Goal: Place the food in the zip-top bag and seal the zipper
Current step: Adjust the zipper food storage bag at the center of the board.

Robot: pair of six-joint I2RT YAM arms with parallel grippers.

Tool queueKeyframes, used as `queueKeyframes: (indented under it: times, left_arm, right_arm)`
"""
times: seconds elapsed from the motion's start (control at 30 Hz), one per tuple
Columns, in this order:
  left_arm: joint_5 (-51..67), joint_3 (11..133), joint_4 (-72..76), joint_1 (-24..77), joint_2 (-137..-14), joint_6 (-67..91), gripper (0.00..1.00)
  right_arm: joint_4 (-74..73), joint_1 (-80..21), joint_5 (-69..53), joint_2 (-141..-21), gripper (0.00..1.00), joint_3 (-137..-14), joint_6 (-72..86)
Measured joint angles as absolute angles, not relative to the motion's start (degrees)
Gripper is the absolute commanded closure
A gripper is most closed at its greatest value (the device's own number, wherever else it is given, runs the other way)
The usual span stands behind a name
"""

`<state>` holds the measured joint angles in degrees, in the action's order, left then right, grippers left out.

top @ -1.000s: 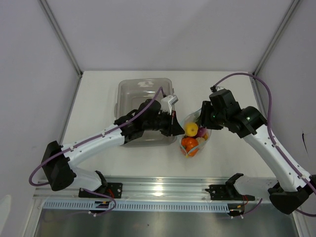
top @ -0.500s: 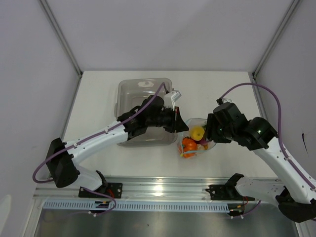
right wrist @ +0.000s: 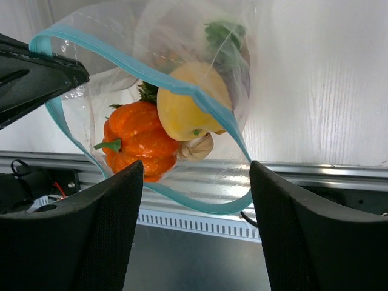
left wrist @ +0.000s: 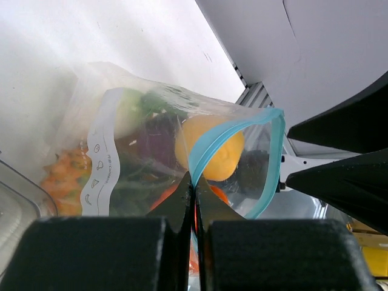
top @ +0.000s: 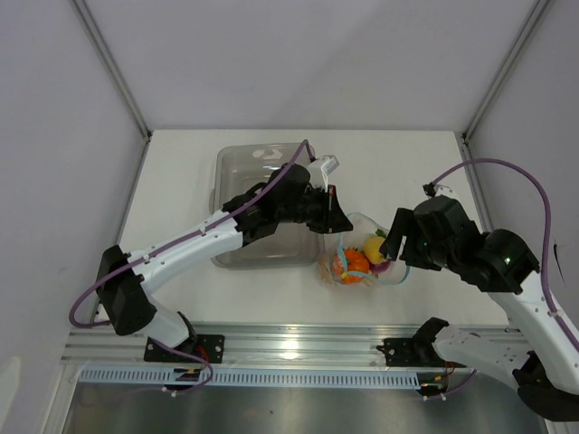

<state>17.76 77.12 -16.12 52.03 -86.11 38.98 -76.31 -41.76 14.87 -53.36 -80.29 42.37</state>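
Note:
The clear zip-top bag [top: 364, 264] hangs just above the table's near edge, mouth open, its base toward the table. My left gripper [top: 342, 223] is shut on the light blue zipper [left wrist: 213, 142] at one corner of the mouth. Inside the bag lies the food: a yellow lemon [right wrist: 189, 108], an orange pumpkin [right wrist: 136, 140], a beige bit [right wrist: 199, 149], a green sprig [right wrist: 224, 33] and a purple onion [left wrist: 156, 144]. My right gripper [right wrist: 197, 203] stands open at the mouth's other side. Its fingers [right wrist: 106, 233] are wide apart, with only a slack loop of zipper [right wrist: 140, 68] in front of them.
A rigid clear grey tray [top: 237, 167] stands on the white table [top: 181, 172] behind and left of the bag, under the left arm. The aluminium rail [top: 298, 342] runs along the near edge just below the bag. Grey walls close in both sides.
My right gripper has opened, let go of the bag's mouth and drawn back to the right and nearer. The left gripper has carried the bag slightly to the right.

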Motion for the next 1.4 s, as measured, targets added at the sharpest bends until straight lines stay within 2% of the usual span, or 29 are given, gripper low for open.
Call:
queueKeyframes:
  times: [0.2,0.5,0.6,0.7,0.73,0.77,0.97,1.27,1.4]
  left_arm:
    - [17.8,77.3,-16.8,52.0,-86.1,39.2,1.00]
    - [17.7,77.3,-16.9,52.0,-86.1,39.3,0.99]
    - [17.7,77.3,-16.9,52.0,-86.1,39.3,0.99]
    - [17.7,77.3,-16.9,52.0,-86.1,39.3,0.99]
    - [17.7,77.3,-16.9,52.1,-86.1,39.2,0.99]
    - [17.8,77.3,-16.9,52.1,-86.1,39.2,0.99]
    - [21.2,77.3,-16.9,52.0,-86.1,38.2,0.99]
    - [29.9,82.2,-19.1,53.6,-86.4,33.5,1.00]
    - [29.5,81.3,-19.7,56.4,-83.5,33.8,0.99]
  right_arm:
    - [-76.6,-41.8,13.7,-48.7,0.31,-73.6,46.4]
    - [-77.0,-41.9,9.0,-43.5,0.48,-64.3,51.0]
    - [-77.1,-42.0,7.9,-41.7,0.59,-63.4,51.9]
    - [-77.1,-42.0,7.0,-40.8,0.81,-62.3,52.4]
    - [-77.1,-42.0,6.9,-40.8,0.95,-61.7,52.4]
    - [-77.1,-42.1,6.6,-40.9,1.00,-61.1,52.3]
    - [-77.3,-42.2,6.7,-43.9,1.00,-62.2,51.7]
    - [-77.6,-42.2,13.4,-53.7,1.00,-84.7,45.0]
    - [-76.8,-41.9,15.0,-54.0,1.00,-86.6,43.2]
